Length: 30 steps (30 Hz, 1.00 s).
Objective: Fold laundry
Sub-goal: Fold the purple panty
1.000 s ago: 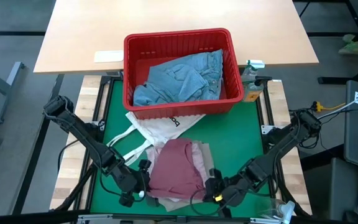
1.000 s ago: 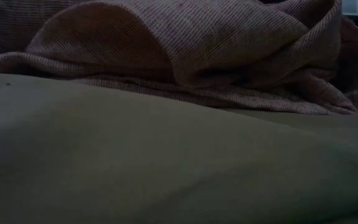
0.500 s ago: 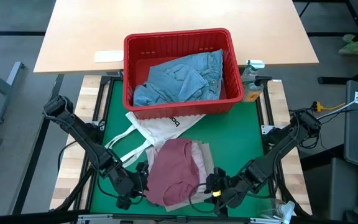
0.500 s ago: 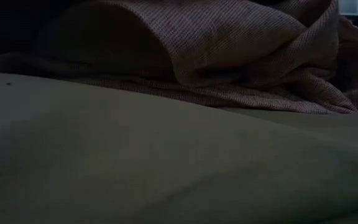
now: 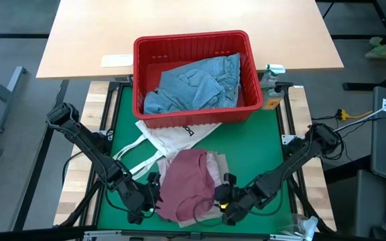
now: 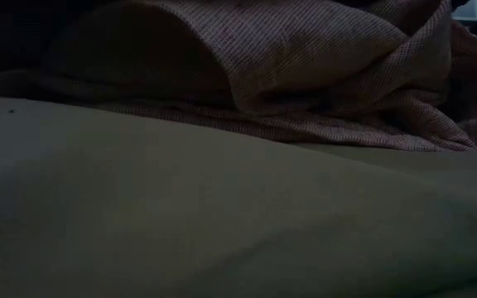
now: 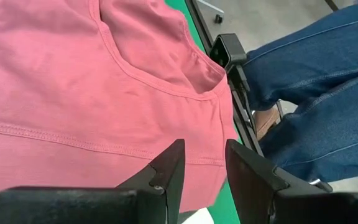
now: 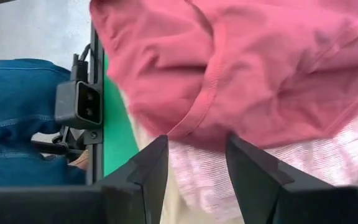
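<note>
- The pink top [image 5: 187, 184] lies in a rumpled heap at about 6 o'clock on the green mat [image 5: 260, 150], its front edge bunched up.
- It rests on a paler mottled pink garment [image 5: 216, 169], which peeks out along its 3 o'clock side, and something beige shows under the front edge.
- The left gripper [image 5: 150, 203] sits at the top's 8 o'clock corner, just beside the fabric. From the left wrist camera its two dark fingers [image 7: 166, 177] stand apart with a clear gap between them, and the pink cloth lies beyond the tips with nothing pinched.
- The right gripper [image 5: 221, 201] is at the top's 4 o'clock corner, close against the heap. Seen from the right wrist camera its fingers [image 8: 148, 165] are also spread, the hem of the pink top lying past them over the paler knit, not caught.
- At 12 o'clock stands a red plastic basket [image 5: 193, 48] with light blue denim jeans [image 5: 196, 84] crumpled inside.
- A white tote bag [image 5: 169, 137] with black lettering lies between the basket and the pink heap, its handles trailing toward 9 o'clock.
- The low camera is almost buried: only close folds of ribbed pinkish cloth [image 6: 288, 66] over a plain beige fabric [image 6: 180, 215].
- Both wrist cameras catch a person's legs in blue jeans [image 7: 316, 93] beyond the table's front edge.
</note>
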Each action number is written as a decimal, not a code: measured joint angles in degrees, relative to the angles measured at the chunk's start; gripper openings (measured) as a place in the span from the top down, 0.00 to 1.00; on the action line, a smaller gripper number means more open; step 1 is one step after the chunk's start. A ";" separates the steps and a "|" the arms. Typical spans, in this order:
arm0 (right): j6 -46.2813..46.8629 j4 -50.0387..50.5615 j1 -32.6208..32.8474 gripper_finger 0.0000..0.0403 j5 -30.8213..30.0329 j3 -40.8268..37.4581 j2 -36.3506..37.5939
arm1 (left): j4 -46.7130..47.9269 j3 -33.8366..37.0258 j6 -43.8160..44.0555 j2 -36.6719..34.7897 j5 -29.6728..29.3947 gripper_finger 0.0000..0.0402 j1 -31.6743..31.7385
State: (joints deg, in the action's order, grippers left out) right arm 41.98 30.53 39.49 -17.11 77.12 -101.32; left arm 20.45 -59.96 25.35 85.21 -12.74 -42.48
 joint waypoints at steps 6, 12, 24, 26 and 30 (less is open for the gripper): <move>-11.75 -0.07 -0.56 0.61 2.62 0.02 0.15 | 0.02 0.00 0.00 0.00 -0.01 0.73 0.00; -15.48 0.25 -0.47 0.61 3.41 0.02 0.22 | 0.02 0.00 -0.01 0.00 -0.03 0.73 0.00; -19.92 1.00 -0.53 0.61 1.40 0.11 -1.54 | 0.03 0.00 -0.05 -0.02 -0.32 0.73 0.02; -20.04 -0.05 -0.57 0.61 1.32 0.11 -2.24 | 0.00 0.00 -0.05 -0.02 -0.32 0.73 0.02; -20.42 -0.49 -0.89 0.61 1.30 0.11 -3.09 | -0.05 0.00 -0.05 -0.02 -0.34 0.73 0.07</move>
State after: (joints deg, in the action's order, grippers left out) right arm 21.56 30.04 38.60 -15.81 77.23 -104.41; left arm 20.40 -59.96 25.30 85.19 -13.08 -42.41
